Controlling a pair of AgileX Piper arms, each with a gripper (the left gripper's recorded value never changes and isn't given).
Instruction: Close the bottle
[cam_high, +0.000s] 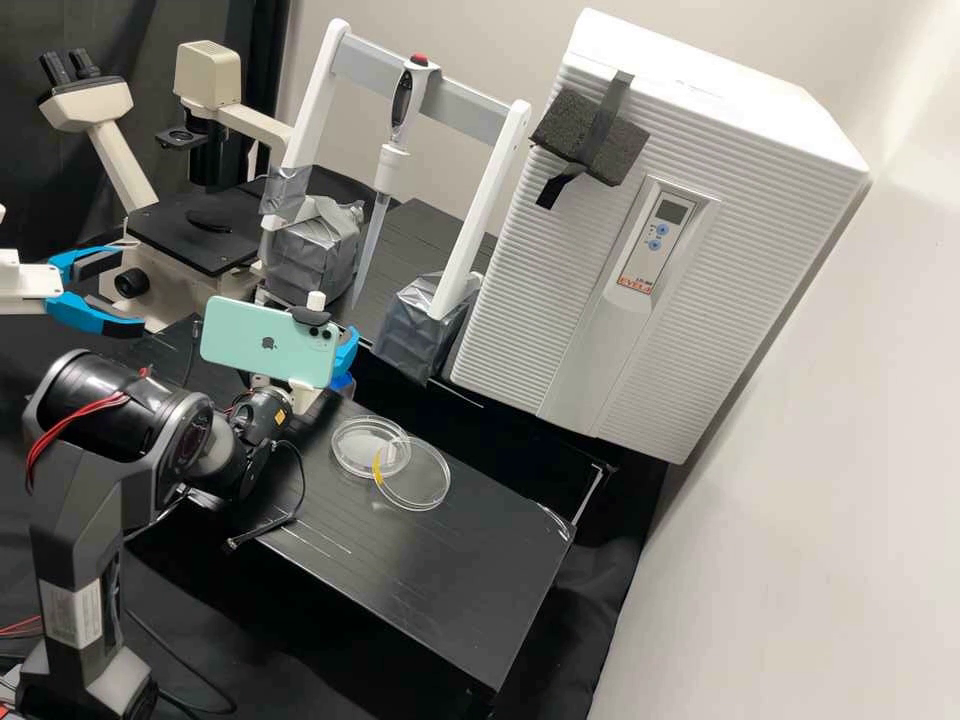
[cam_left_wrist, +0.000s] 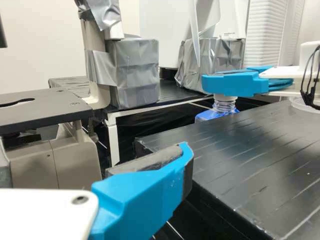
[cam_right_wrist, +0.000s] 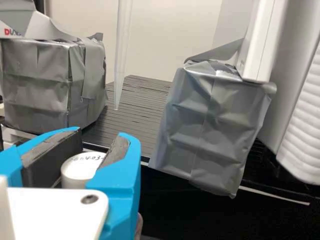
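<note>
Your surface (cam_high: 430, 570): black, grooved, slight sheen. Dishes (cam_high: 390, 460): clear glossy plastic. Blocks (cam_right_wrist: 215, 130): wrinkled grey tape, dull shine. Your fingers (cam_left_wrist: 145, 200): matt blue plastic, dark rubbery pads (cam_right_wrist: 50, 155). Cap (cam_right_wrist: 82, 167): smooth white plastic. Foam (cam_high: 590, 135): black, coarse.

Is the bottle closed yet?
Not fully: the right gripper grips the white cap over the bottle, whose neck threads show bare below.
</note>
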